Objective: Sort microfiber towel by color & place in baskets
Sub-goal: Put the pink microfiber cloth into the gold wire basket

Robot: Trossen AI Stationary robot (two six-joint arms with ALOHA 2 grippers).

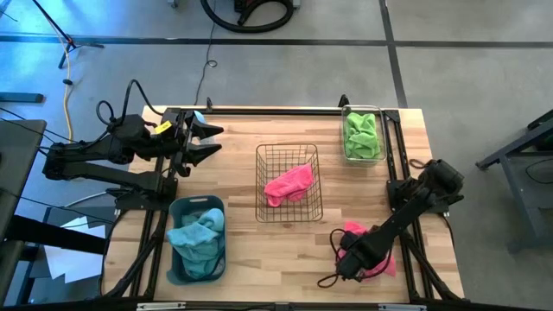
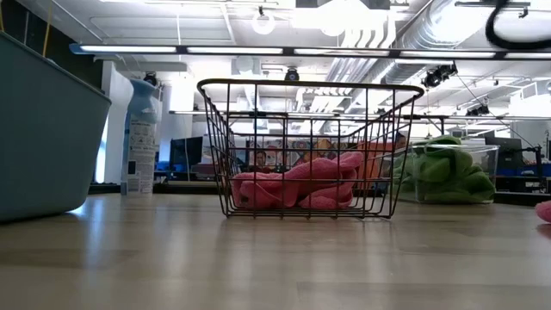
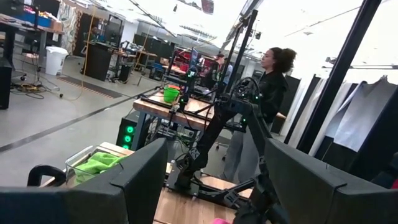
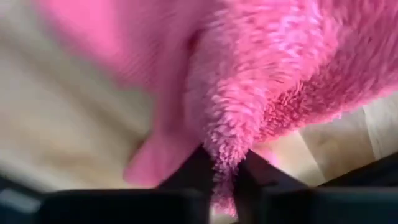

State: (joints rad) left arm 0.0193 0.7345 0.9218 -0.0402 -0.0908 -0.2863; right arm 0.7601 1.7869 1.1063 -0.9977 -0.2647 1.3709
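Item: loose pink fluffy microfiber towel [image 1: 378,250], lying on the bare wooden table [image 1: 294,259] near its front right corner, well apart from every basket. Soft, limp, light by the look of it; likely to drape and trail once lifted; best pinched at a raised fold, not at a flat edge. Right gripper [image 4: 225,171] down on it, fingers pressed together on a ridge of pink pile.

Left gripper [image 1: 206,142]: raised over the rear left of the table, fingers spread, holding nothing.

Containers:
- Tall copper-brown wire mesh basket [image 1: 289,183], centre: one pink towel [image 1: 289,184] inside.
- Grey-blue rectangular plastic tub [image 1: 197,239], front left: light blue towels [image 1: 198,235] heaped in it.
- Small clear plastic bin [image 1: 363,135], rear right: green towels [image 1: 361,135] inside.

Judged destination for the loose towel: the wire basket, by colour.
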